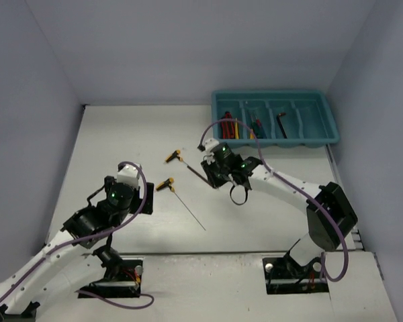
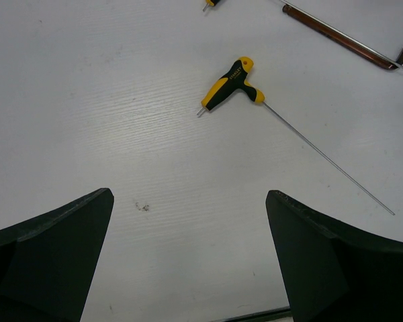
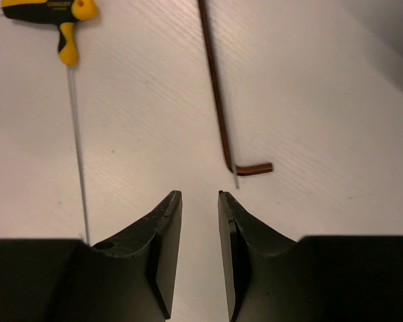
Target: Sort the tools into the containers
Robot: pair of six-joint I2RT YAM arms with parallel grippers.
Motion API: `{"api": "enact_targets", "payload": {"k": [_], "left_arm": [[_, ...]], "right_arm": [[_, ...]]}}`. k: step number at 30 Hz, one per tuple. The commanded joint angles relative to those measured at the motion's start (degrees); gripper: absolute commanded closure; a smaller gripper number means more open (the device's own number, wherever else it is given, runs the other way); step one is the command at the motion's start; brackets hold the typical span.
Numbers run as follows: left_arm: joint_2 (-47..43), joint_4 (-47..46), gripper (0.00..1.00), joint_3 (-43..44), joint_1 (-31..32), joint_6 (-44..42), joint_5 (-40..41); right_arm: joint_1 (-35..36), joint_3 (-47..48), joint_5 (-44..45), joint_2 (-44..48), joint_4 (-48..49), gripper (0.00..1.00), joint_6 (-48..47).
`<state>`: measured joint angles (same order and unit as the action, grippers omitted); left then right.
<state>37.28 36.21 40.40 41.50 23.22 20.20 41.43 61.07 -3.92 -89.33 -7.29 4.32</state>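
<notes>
Hovering low over the white worktop (image 1: 141, 134), the right pincer (image 3: 198, 196) shows its fingers close together with a narrow gap, pinching nothing. Just beyond its tips a long dark hex key (image 3: 215, 87) lies flat, its short bent end nearest the pincer. Left of it rests a yellow-black T-handle (image 2: 233, 84), its thin shaft trailing toward the near right. The left pincer (image 2: 189, 194), at the near left, is spread wide and empty. The teal tray (image 1: 329, 131) sits far right, with several tools already in its compartments. The hex key looks light, stiff and slick, so a pinch across the middle of its long shaft seems the surest hold.
</notes>
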Motion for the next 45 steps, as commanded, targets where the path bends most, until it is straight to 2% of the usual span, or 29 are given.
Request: {"api": "enact_targets", "payload": {"k": [1,10,18,28,45], "left_arm": [[1.3,-1.7,0.03,2.9,-0.4,0.7,-0.2],[0.4,-1.5,0.03,2.7,-0.4,0.9,-0.2],[-0.5,-1.5,0.03,2.6,-0.4,0.8,0.3],[-0.7,-1.4,0.03,2.6,-0.4,0.7,0.5],[-0.7,-1.5,0.02,2.6,-0.4,0.6,0.7]], "right_arm": [[3.9,0.8,2.9,-1.4,6.1,0.74,4.7],[5.4,4.0,3.3,-10.5,8.6,0.74,4.8],[5.4,6.8,8.7,-13.9,8.9,0.73,3.8],[4.4,10.0,8.1,-19.2,8.8,0.73,1.4],[3.5,11.7,10.6,-19.4,8.6,0.73,-2.5]]}}
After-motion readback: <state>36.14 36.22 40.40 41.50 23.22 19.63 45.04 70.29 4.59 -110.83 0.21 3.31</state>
